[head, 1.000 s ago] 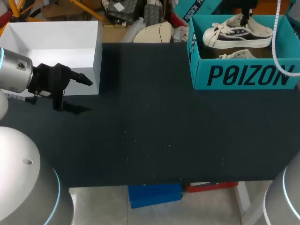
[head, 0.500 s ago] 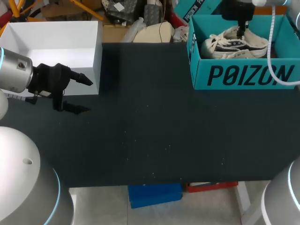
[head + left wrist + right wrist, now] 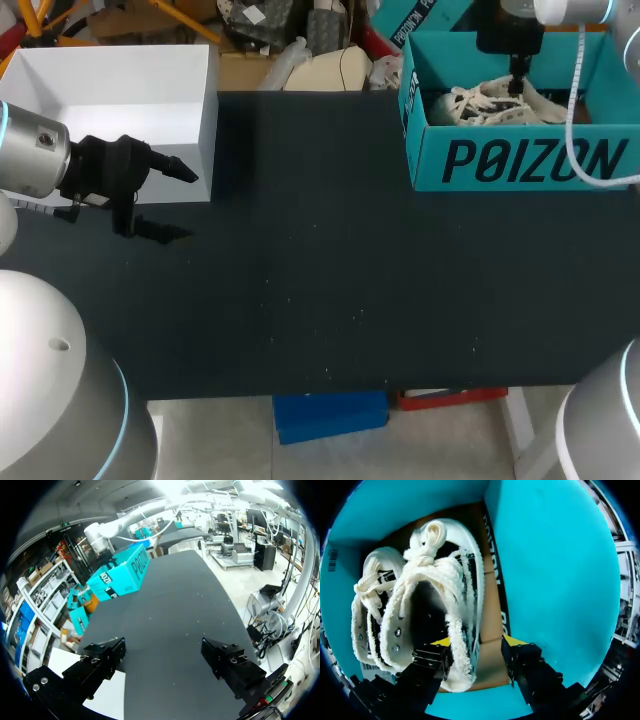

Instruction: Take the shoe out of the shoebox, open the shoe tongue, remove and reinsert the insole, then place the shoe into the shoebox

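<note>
At the bench's far right corner, the shoe lay inside the teal shoebox, beside a second shoe. The right pincer hung over its heel, half open and apparently released. By the left edge, the left pincer hovered unclenched near a white box.

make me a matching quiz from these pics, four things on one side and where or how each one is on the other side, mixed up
Things:
1. shoe
2. shoebox
3. white box
4. left gripper

Places or states:
A. open, over the dark table beside the white box
B. teal, at the table's far right corner
C. lying in the shoebox next to a second shoe
D. at the table's far left corner

Pairs: 1-C, 2-B, 3-D, 4-A
</note>
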Action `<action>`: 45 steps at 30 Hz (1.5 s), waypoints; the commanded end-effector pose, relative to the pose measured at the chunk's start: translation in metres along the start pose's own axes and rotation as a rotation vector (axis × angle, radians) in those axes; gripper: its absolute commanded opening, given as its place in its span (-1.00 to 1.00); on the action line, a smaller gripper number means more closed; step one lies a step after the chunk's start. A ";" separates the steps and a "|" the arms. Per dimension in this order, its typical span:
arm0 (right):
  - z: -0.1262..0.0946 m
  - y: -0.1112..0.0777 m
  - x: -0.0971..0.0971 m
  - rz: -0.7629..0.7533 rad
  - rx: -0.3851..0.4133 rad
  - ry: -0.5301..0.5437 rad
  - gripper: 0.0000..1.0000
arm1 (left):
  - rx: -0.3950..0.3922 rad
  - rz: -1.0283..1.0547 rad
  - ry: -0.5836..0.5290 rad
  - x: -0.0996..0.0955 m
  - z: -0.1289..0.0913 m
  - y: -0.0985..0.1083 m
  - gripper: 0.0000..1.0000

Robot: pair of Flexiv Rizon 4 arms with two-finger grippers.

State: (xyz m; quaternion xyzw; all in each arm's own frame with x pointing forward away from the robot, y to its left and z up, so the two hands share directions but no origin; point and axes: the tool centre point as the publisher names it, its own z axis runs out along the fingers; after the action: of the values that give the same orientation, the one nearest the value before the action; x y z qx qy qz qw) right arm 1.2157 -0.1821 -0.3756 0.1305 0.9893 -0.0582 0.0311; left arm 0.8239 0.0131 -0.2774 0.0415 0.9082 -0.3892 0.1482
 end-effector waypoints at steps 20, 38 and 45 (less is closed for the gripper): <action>-0.157 0.022 0.071 0.037 -0.027 -0.154 -0.10 | -0.002 0.001 -0.005 0.001 0.002 0.000 1.00; -0.213 0.099 0.243 0.194 -0.050 -0.147 -0.06 | -0.002 0.001 -0.005 0.001 0.002 0.000 1.00; -0.200 0.115 0.298 0.287 -0.043 -0.117 -0.07 | -0.002 0.001 -0.005 0.001 0.002 0.000 1.00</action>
State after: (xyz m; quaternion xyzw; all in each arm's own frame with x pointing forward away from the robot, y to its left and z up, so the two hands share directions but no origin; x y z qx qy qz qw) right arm 1.0039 0.0058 -0.2021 0.2626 0.9646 -0.0224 -0.0010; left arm 0.8239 0.0131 -0.2774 0.0415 0.9082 -0.3892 0.1482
